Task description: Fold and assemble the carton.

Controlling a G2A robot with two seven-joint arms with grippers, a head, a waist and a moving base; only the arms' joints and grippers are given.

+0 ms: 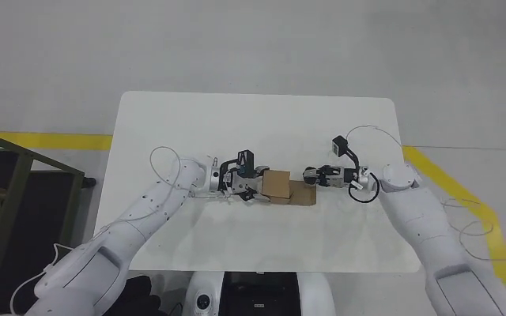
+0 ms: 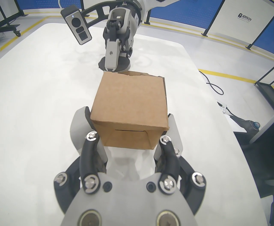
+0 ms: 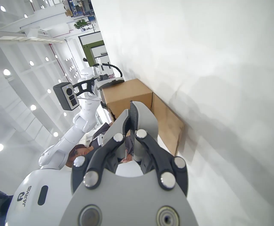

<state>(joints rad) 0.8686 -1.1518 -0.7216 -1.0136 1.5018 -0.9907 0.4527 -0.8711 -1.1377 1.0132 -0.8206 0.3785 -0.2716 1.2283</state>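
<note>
Centrally, left pincer (image 2: 128,115) clasps carton (image 2: 130,96) on table (image 1: 237,118).

Your carton (image 1: 275,183) is plain brown cardboard, one even tan on every face you can see, with no print or pattern. The table (image 1: 237,118) is white and the floor (image 1: 237,39) is pale grey. In the top view a yellow stripe (image 1: 55,141) crosses the floor at the left edge of the frame, and a second yellow stripe (image 1: 431,166) slants at the right. An olive-green frame (image 1: 47,161) shows at the lower left. The left gripper (image 2: 128,113) has silver-grey fingers with black links. The right gripper (image 3: 131,111) has the same silver and black. Blue panels (image 2: 182,12) stand beyond the table.
</note>
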